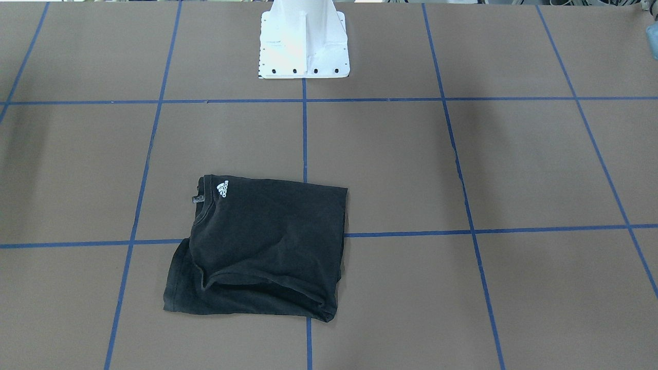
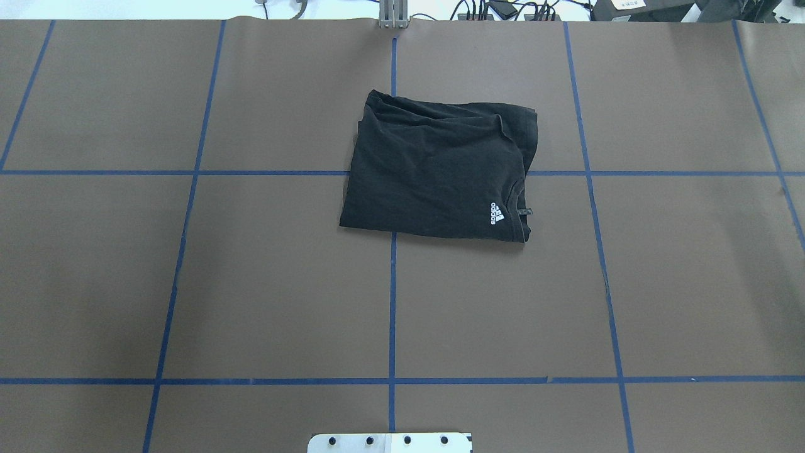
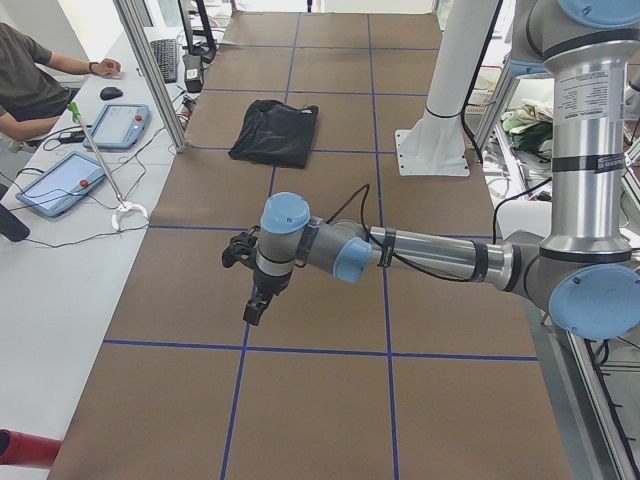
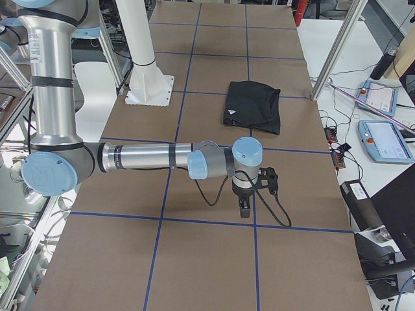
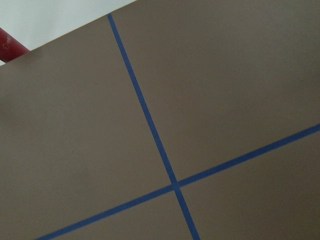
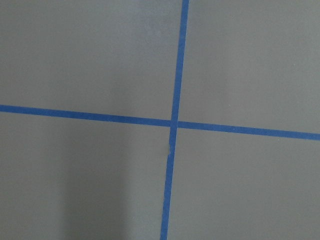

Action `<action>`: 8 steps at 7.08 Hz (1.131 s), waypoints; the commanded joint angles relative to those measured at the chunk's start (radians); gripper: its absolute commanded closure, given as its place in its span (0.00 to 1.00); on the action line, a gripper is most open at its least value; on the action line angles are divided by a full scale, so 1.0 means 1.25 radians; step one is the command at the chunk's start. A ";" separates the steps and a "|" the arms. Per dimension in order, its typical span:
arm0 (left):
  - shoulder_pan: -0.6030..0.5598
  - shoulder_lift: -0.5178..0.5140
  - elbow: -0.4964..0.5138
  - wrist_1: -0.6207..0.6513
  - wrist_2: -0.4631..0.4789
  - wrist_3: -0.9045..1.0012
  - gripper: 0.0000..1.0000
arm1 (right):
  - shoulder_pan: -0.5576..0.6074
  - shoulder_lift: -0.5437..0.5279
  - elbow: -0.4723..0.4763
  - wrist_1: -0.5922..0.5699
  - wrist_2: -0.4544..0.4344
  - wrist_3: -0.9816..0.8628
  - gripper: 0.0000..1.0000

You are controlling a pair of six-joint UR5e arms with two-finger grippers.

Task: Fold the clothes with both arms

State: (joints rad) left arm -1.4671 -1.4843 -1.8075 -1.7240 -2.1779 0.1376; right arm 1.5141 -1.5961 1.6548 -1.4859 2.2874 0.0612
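The black T-shirt [image 1: 262, 246] lies folded into a rough rectangle on the brown table, its white Adidas logo facing up near the collar. It also shows in the overhead view [image 2: 434, 170], the left side view [image 3: 275, 132] and the right side view [image 4: 253, 107]. The graphic is visible. My left gripper [image 3: 257, 305] hangs over bare table well short of the shirt, seen only in the left side view. My right gripper [image 4: 244, 210] hangs likewise, seen only in the right side view. I cannot tell whether either is open or shut. Both wrist views show mostly table and blue tape.
The white pedestal base [image 1: 303, 46] stands at the robot's side of the table. Blue tape lines [image 2: 392, 302] divide the brown surface into a grid. An operator [image 3: 30, 85] sits at a side bench with tablets [image 3: 60, 183]; metal frame posts [image 3: 150, 70] stand at the table edge.
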 commanded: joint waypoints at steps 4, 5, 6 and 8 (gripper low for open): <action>-0.034 0.034 0.032 0.150 -0.128 0.069 0.00 | 0.005 -0.053 0.078 -0.146 0.059 0.001 0.00; -0.034 0.030 0.032 0.150 -0.127 0.067 0.00 | 0.007 -0.056 0.086 -0.156 0.059 0.001 0.00; -0.034 0.024 0.032 0.151 -0.127 0.067 0.00 | 0.009 -0.056 0.083 -0.156 0.059 0.001 0.00; -0.034 0.013 0.034 0.151 -0.124 0.062 0.00 | 0.009 -0.055 0.082 -0.150 0.057 0.000 0.00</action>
State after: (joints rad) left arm -1.5094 -1.4578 -1.7668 -1.5357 -2.3348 0.2201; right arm 1.5243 -1.6652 1.7550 -1.6745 2.3602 0.0619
